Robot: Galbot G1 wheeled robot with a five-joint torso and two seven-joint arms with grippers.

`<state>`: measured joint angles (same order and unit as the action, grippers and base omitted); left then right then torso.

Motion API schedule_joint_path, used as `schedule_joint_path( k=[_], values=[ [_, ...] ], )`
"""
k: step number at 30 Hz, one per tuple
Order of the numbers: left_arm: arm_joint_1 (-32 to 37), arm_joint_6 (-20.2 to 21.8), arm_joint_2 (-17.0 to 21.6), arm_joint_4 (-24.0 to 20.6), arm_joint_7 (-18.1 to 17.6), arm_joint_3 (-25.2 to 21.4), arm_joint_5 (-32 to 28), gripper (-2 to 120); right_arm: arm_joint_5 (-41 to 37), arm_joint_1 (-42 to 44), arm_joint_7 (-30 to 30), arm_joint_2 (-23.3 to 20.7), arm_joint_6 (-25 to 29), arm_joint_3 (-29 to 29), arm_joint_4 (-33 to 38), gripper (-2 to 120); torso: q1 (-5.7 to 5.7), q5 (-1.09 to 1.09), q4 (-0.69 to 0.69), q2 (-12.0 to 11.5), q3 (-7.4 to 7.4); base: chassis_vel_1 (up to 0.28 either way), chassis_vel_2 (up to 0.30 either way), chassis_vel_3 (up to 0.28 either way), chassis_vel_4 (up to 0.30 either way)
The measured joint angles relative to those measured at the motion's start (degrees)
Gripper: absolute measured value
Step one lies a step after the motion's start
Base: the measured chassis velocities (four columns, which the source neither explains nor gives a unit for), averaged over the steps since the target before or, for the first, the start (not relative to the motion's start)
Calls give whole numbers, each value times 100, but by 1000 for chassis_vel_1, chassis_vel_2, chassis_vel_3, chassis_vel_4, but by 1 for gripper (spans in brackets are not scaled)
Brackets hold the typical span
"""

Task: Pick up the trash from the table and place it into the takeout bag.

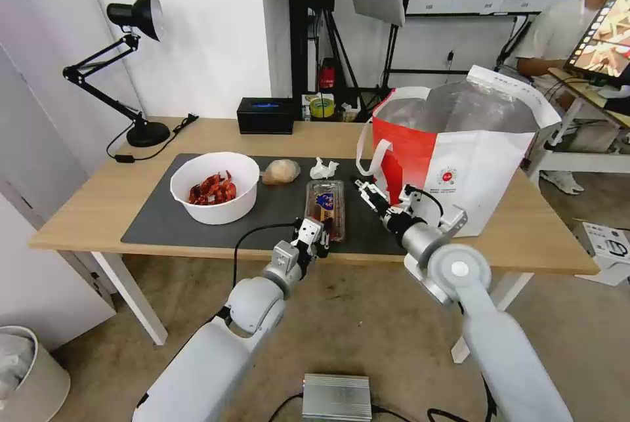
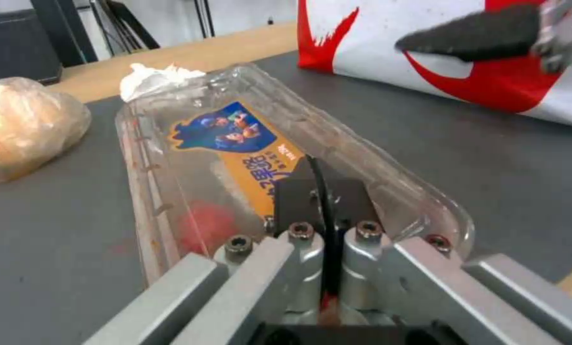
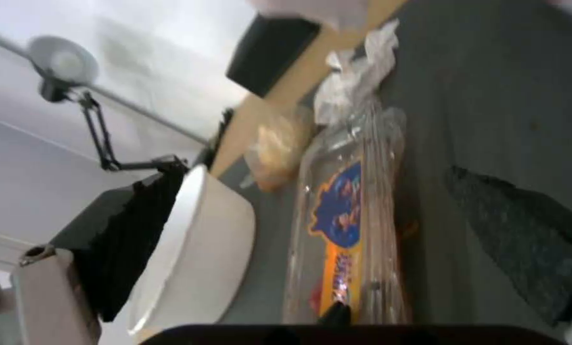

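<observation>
- While you watch, left arm reaches fwd, left end effector [image 1: 314,236] clamped on near end of clear tray [image 1: 325,208] on mat [image 1: 157,222].
- Right end effector [image 1: 363,187] spread wide btwn tray & takeout bag [image 1: 479,172], forearm angled over tabletop [image 1: 79,209] edge.

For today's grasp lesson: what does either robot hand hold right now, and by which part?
The left hand is shut on the clear plastic tray, pinching the rim of its near short end. The right hand is open beside the tray, holding nothing.
</observation>
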<state>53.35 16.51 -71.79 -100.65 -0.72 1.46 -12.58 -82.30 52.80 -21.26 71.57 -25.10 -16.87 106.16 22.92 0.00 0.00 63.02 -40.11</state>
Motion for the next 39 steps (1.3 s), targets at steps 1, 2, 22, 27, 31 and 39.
schedule_joint_path(
  k=[1, 2, 22, 27, 31, 39],
  values=[
    [0, 0, 0, 0, 0, 0, 0, 0, 0, 0, 0, 0, 0, 0, 0, 100, 0, 0, 0, 0, 0, 0, 0, 0, 0],
    [-1, 1, 1, 1, 0, 0, -6, 0, 8, -29, -47, 24, -55, 12, -34, 100, 0, 0, 0, 0, 0, 0, 0, 0, 0],
    [50, -7, -46, -6, -4, -45, -18, 0, 262, -491, -323, 417, -318, 222, -667, 100, 0, 0, 0, 0, 0, 0, 0, 0, 0],
    [52, -13, -31, -7, -5, -60, -18, 0, 293, -578, -364, 541, -354, 247, -832, 100, 0, 0, 0, 0, 0, 0, 0, 0, 0],
    [58, -17, 0, -20, -5, -86, -31, 0, 349, -630, -366, 614, -373, 283, -934, 100, 0, 0, 0, 0, 0, 0, 0, 0, 0],
    [70, -22, 27, -26, -1, -138, -69, 0, 363, -790, -384, 728, -417, 356, -1083, 100, 0, 0, 0, 0, 0, 0, 0, 0, 0]
  ],
)
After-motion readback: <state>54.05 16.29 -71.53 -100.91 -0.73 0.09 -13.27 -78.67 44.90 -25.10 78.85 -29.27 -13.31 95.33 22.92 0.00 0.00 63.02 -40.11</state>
